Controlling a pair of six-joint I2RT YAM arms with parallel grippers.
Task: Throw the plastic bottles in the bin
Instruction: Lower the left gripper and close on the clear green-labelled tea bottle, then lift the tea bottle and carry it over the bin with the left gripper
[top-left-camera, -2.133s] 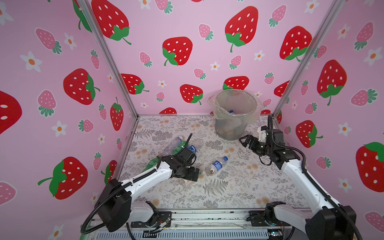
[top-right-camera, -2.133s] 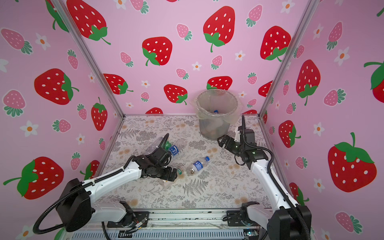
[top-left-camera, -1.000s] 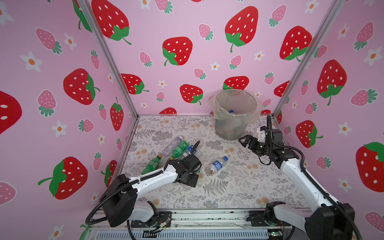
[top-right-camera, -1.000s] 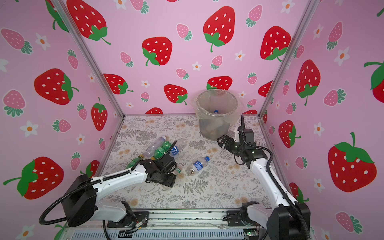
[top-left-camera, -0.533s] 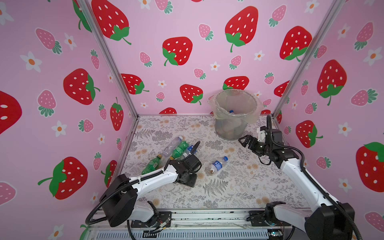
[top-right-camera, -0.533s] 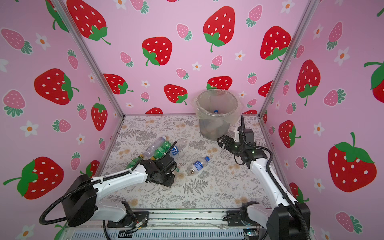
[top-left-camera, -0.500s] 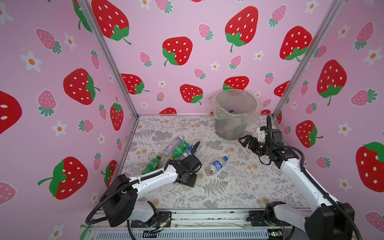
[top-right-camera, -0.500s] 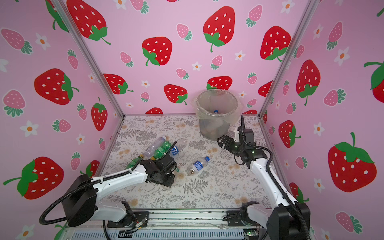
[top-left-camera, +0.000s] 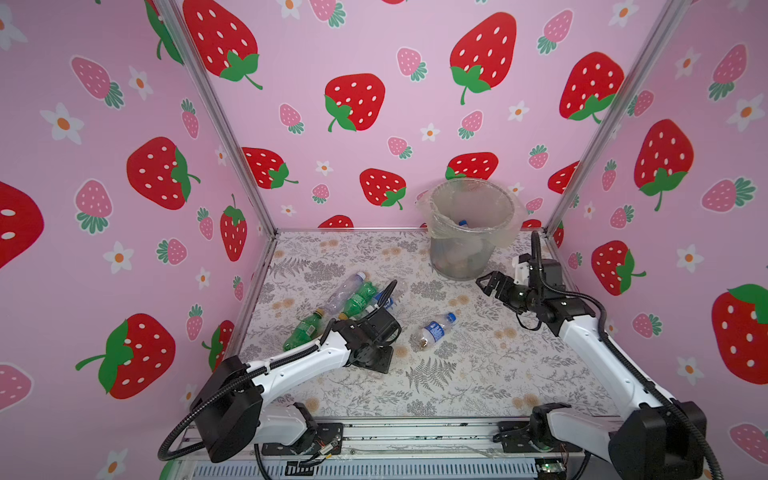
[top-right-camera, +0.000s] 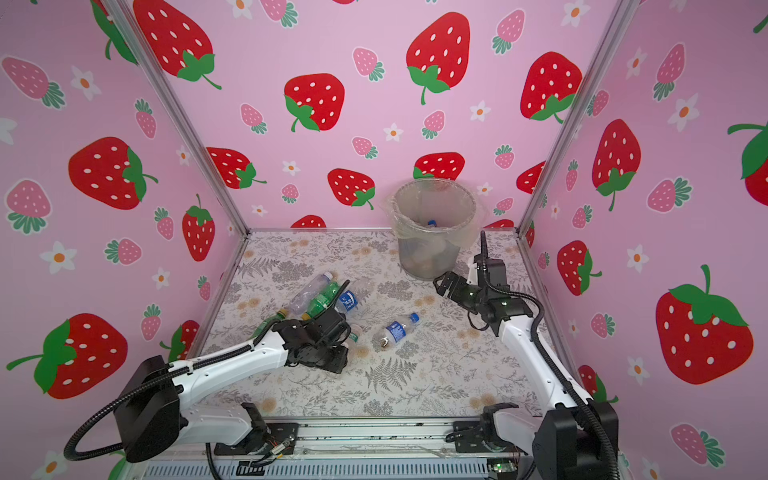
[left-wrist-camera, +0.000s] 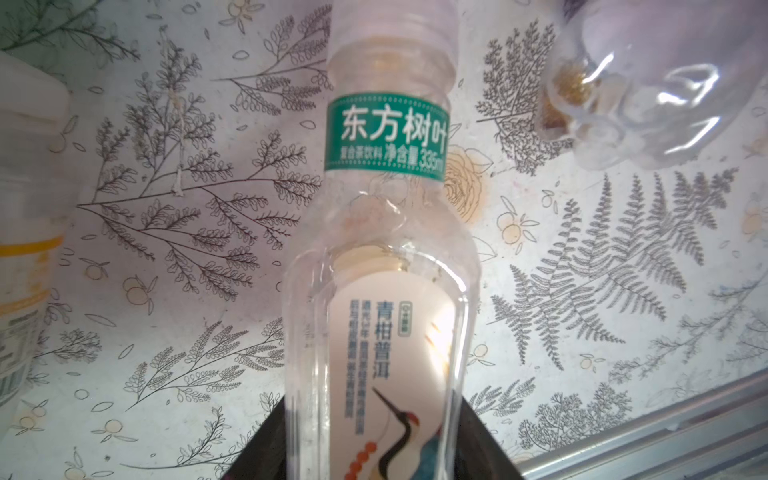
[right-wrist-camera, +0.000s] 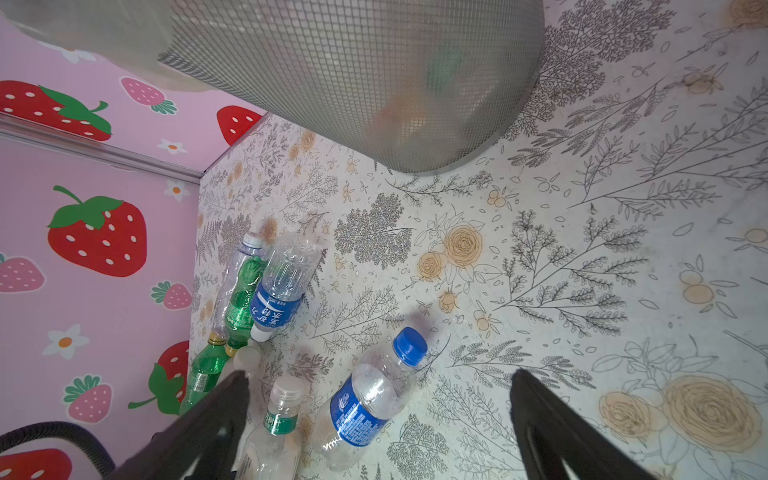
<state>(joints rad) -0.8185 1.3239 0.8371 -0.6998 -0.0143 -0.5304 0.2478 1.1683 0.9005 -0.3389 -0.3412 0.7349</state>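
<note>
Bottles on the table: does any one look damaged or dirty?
Yes. One blue-label bottle, white-capped, is crumpled at its base end. The blue-cap bottle, lying alone, shows a brownish patch inside its bottom, maybe residue.

Floral-printed table cover (top-left-camera: 457, 374) spreads wide, all grey ferns and orange roses. Pink strawberry walls (top-left-camera: 415, 41) rise on three sides, silver frame posts (top-left-camera: 217, 120) at the corners, a metal rail (top-left-camera: 415, 436) up front.

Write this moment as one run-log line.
left gripper: shut on clear plastic bottle with green neck band | right gripper: open, empty, near grey bag-lined bin
</note>
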